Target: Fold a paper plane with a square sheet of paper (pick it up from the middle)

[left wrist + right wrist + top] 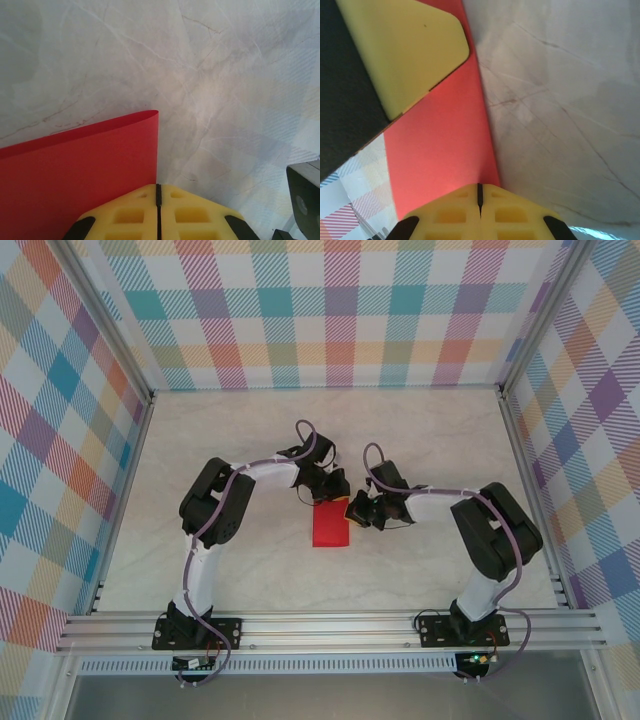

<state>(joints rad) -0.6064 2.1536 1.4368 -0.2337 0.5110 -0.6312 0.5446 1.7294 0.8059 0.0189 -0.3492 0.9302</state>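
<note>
Between plaid walls, on the pale marbled tabletop [250, 440], the thin bright red paper sheet [330, 528] sits mid-table. The left gripper [158, 187] is at its far edge, and the right gripper, shut, is at its right edge. A clean fold probably needs level pinches and matched edges before pressing.

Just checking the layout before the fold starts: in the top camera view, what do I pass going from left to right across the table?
left arm → red paper sheet → right arm
</note>
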